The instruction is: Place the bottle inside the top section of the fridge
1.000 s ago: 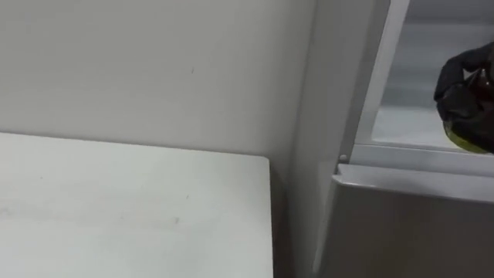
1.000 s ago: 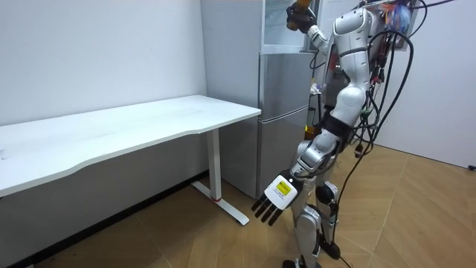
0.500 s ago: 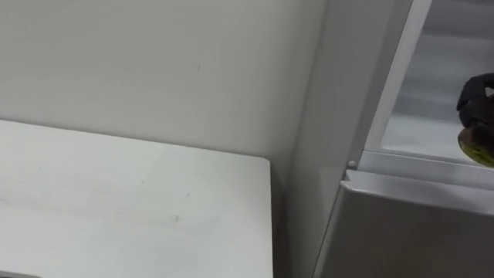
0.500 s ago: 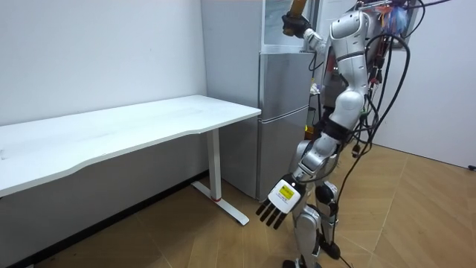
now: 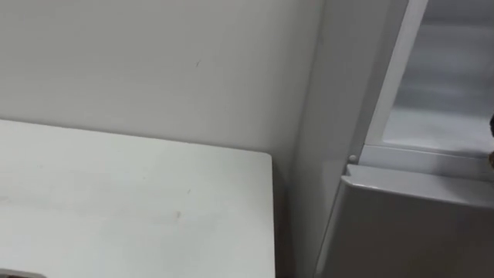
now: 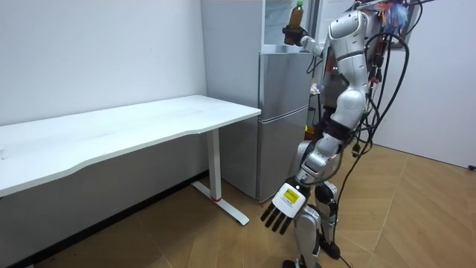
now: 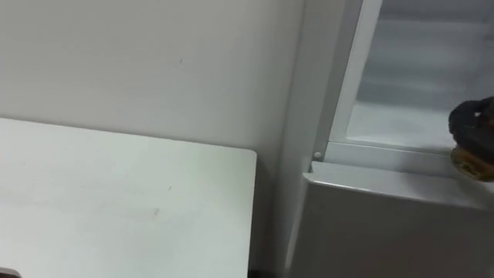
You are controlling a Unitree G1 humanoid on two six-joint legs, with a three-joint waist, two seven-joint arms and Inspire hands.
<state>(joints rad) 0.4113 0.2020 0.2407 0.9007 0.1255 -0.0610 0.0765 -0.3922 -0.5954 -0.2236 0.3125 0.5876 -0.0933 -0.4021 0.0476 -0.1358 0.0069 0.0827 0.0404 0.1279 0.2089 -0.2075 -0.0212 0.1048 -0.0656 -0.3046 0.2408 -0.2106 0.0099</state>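
- White surface [image 6: 149, 123] is lying along the room view's left, reaching to just beside the fridge [image 6: 282, 126]. In the eye views its far right corner is ending next to the fridge's side panel, with a narrow dark gap between them.
- Plain light wall [image 7: 154, 69] is running behind the surface.
- The fridge is standing against the wall at centre. Its lower door [image 7: 386, 232] is sitting closed. The upper compartment [image 7: 401, 116] is standing open, with its pale interior and shelf showing above the door's top edge.
- The robot is standing upright on the wooden floor [image 6: 186, 238], directly in front of the fridge and to the right of the surface.
- The left hand [image 6: 282, 211] is hanging low at the robot's side, near knee level. Its fingers are straight and released, carrying nothing.
- The bottle [image 6: 297, 13] is standing upright at the front of the open upper compartment, above the lower door's top edge. Its body is amber and its cap is at the top.
- The right hand [image 7: 471, 123] is raised to the compartment opening with its dark fingers curling round the bottle's lower part, grasping it. The bottle's yellowish base is showing just under the fingers, right over the front ledge.
- Cannot tell whether the base is touching the shelf or hovering just above it.
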